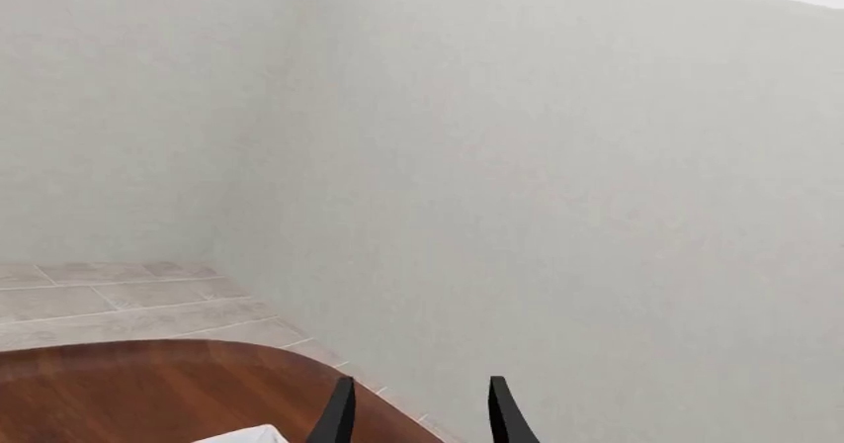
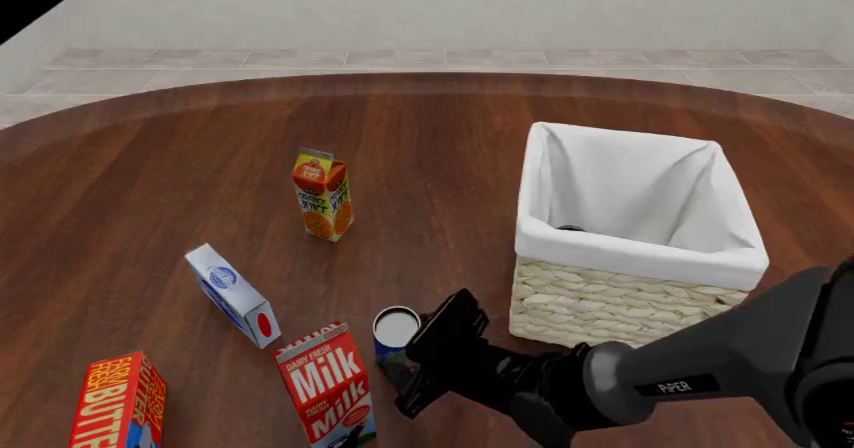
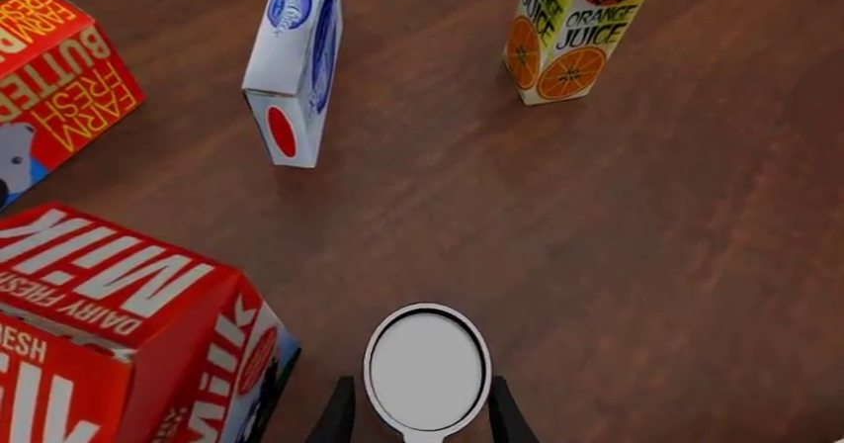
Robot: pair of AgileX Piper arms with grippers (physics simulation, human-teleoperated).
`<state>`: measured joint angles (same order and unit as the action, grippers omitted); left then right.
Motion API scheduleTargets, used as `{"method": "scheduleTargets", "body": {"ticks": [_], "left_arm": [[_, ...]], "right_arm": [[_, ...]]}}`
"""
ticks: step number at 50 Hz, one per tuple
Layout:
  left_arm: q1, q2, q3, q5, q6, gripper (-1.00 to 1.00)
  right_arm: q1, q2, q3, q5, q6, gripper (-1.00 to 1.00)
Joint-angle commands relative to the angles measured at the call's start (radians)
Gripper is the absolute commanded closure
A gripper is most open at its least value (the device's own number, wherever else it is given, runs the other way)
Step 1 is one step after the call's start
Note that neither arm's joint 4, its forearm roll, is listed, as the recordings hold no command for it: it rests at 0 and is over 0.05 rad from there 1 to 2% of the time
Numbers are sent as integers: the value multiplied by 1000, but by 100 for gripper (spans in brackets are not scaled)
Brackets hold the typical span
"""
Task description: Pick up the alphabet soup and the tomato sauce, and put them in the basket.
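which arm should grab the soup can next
Right. The right gripper already straddles the alphabet soup, one finger on each side. The left gripper points off the table at the wall.

The right arm (image 2: 694, 368) hides the alphabet soup's (image 2: 395, 330) lower body and its own pincer tips. Inside the basket (image 2: 627, 268), a dark sliver (image 2: 571, 229) is unidentifiable. The butter carton (image 2: 118, 403) is cropped at the near edge.

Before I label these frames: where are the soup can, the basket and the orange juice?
Soup can (image 3: 425, 368), right wrist view, on its white top.
Basket (image 2: 607, 293), front view, on its woven front wall.
Orange juice (image 2: 322, 197), front view, on the carton's front face.
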<state>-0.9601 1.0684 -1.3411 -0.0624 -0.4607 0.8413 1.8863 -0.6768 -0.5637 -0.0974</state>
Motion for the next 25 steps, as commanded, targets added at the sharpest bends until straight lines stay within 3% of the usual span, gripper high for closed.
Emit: {"method": "scheduleTargets", "body": {"ticks": [1, 2, 25], "left_arm": [[2, 1, 5, -5, -4, -100], [2, 1, 5, -4, -3, -100], [0, 8, -6, 3, 2, -100]], "right_arm": [[-7, -1, 1, -7, -4, -100], [-10, -5, 2, -8, -7, 100], [-24, -83, 26, 2, -35, 100]]}}
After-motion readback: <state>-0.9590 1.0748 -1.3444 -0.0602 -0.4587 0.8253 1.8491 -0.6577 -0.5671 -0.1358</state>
